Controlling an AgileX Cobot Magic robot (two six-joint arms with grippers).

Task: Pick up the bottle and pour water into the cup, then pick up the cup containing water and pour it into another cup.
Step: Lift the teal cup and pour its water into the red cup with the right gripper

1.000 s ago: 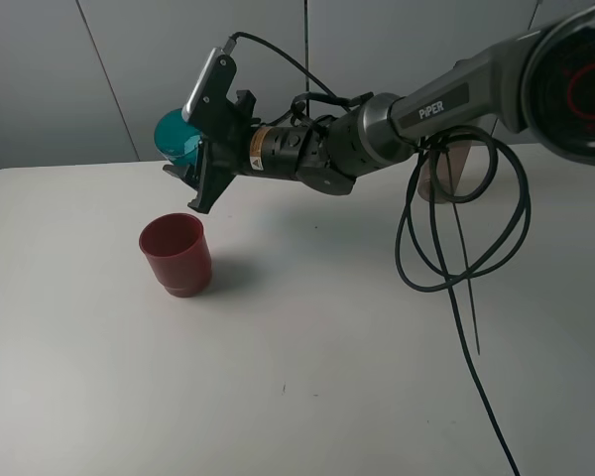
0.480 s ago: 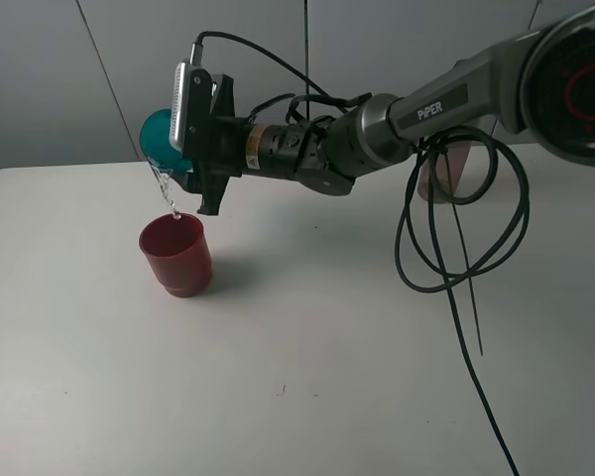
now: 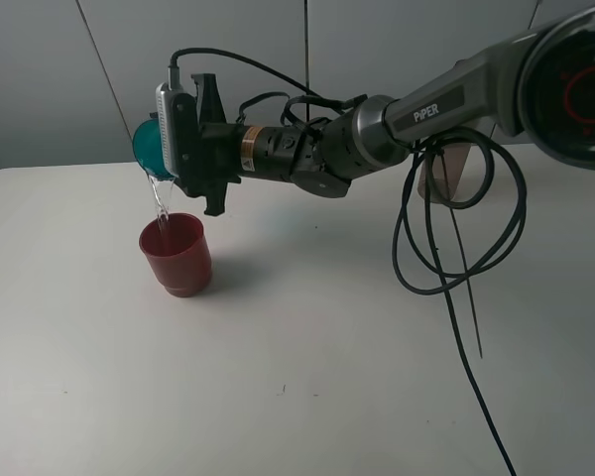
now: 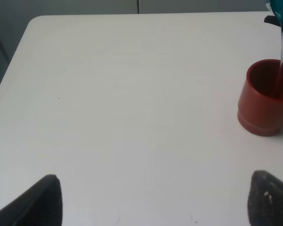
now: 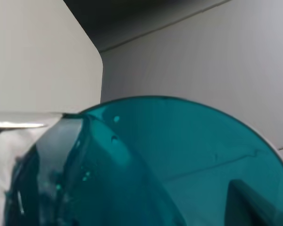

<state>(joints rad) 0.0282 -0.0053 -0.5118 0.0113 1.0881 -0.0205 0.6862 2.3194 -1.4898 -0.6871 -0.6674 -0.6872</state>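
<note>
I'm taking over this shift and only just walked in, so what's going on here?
The right gripper holds the teal cup tipped on its side above the red cup. A thin stream of water is falling into the red cup, which stands upright on the white table. The left gripper hangs open over the table, holding nothing.

Tilted, the cup (image 3: 145, 145) hangs above another cup (image 3: 177, 258).
</note>
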